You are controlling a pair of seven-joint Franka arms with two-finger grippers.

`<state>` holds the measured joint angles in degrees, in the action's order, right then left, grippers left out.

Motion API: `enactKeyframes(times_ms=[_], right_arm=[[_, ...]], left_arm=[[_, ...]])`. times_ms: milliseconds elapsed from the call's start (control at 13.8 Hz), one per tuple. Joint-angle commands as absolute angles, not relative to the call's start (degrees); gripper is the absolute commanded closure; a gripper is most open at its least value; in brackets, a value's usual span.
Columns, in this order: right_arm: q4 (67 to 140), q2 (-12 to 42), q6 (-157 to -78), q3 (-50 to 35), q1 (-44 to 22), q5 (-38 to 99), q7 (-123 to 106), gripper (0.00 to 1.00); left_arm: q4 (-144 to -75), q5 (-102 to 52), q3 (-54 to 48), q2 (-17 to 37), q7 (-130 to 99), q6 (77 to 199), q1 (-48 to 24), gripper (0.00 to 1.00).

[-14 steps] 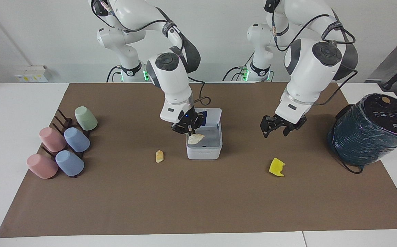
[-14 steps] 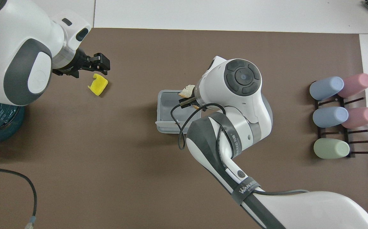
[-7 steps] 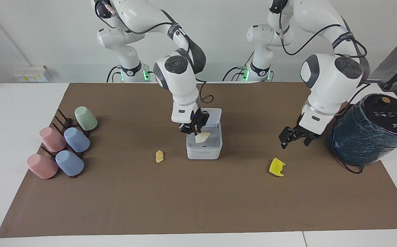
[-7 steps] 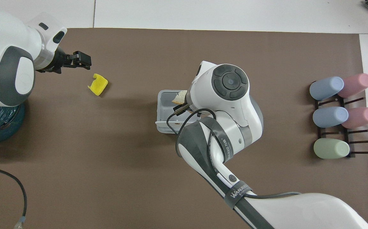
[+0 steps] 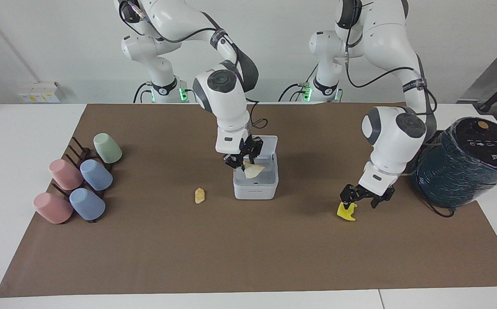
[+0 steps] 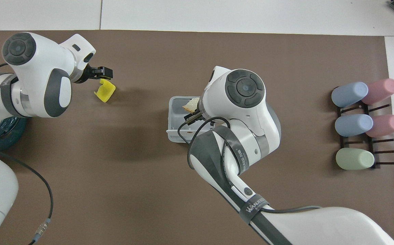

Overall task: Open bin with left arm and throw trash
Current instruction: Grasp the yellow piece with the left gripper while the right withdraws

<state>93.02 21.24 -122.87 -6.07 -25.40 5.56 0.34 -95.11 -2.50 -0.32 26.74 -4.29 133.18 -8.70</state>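
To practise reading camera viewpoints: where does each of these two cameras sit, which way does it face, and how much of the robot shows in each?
Facing view: high across the table, looking at the robots. Both arms show from their bases down, the right hand over the small white square bin and the left hand over the bright yellow scrap.
Overhead view: high above the robots' end, looking forward and steeply down. Only the forearms and hands show, entering from the bottom.
Shared: the brown mat, bin, yellow scrap and pastel cups, seen half a turn apart.
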Motion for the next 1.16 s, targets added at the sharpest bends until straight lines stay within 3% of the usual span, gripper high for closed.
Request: enactKeyframes(times_ms=[0, 291, 509, 873, 1091], right_arm=[[93.08, 21.01, -122.43, -6.15, -25.4, 6.15, -0.79, 0.0], [92.9, 20.83, -122.43, -6.15, -25.4, 6.15, -0.7, 0.0], [92.46, 17.77, -122.17, -5.46, -23.82, 6.15, -0.62, 0.0], [93.6, 14.15, -119.98, -5.45, -15.49, 6.06, -0.62, 0.0], [102.19, 11.26, -124.34, -5.36, -12.75, 5.72, 5.52, 0.0]], left_arm=[[-98.78, -1.49, -0.7, 25.93, 0.24, 136.84, -7.56, 0.0], [-101.94, -1.41, -0.7, 25.4, 3.16, 137.46, -8.44, 0.0], [-105.46, -1.41, -0.7, 24.7, 7.55, 140.88, -8.7, 0.0], [-107.05, -1.41, -0.7, 24.61, 8.79, 142.38, -9.58, 0.0], [-106.96, -1.41, -0.79, 24.61, 8.79, 141.86, -9.58, 0.25]])
